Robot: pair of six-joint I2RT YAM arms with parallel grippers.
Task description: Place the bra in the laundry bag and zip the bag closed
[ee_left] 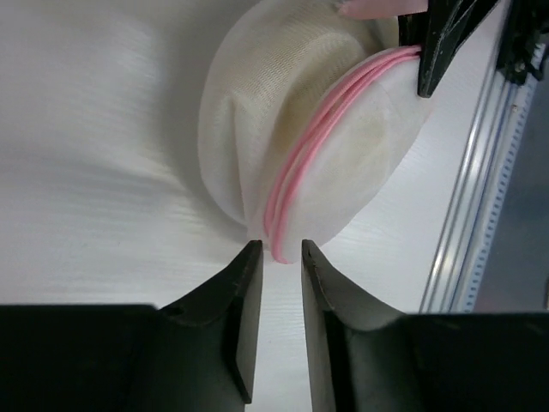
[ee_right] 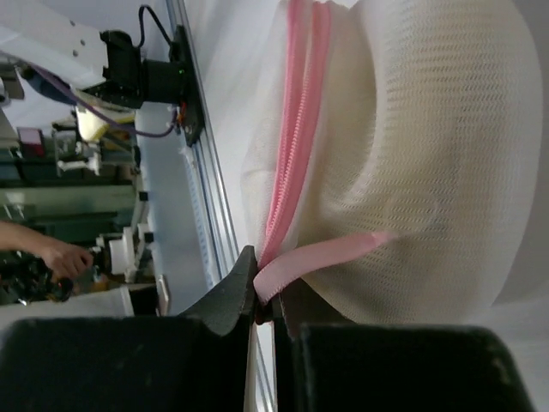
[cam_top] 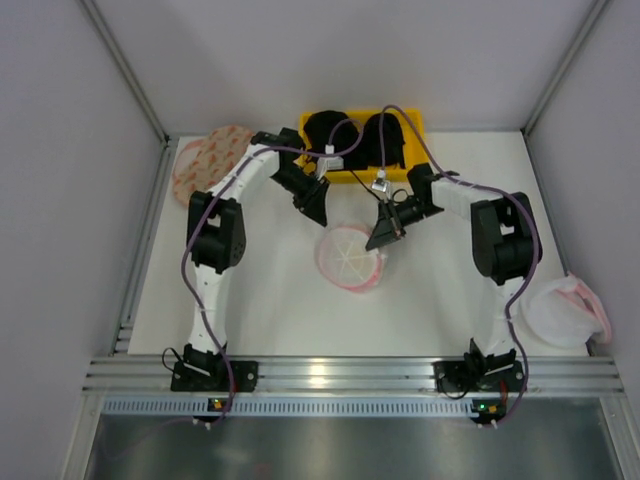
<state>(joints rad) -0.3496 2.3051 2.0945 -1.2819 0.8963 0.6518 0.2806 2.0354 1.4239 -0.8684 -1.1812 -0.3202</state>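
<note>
Laundry bag (cam_top: 350, 258) lies at centre of tabletop (cam_top: 270, 300), between both grippers. Faint yellowish tint shows through mesh; bra itself not made out. Left gripper (ee_left: 279, 251) at bag's edge, jaws slightly apart, pink zip rim (ee_left: 319, 137) reaching gap between tips. Right gripper (ee_right: 264, 279) clamped together on bag's pink tab (ee_right: 330, 251).

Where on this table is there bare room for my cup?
Widest: the table between left arm base and right arm base, nearer than the laundry bag. Also right of the yellow bin. Crowded: the middle, where left gripper and right gripper meet the bag.
</note>
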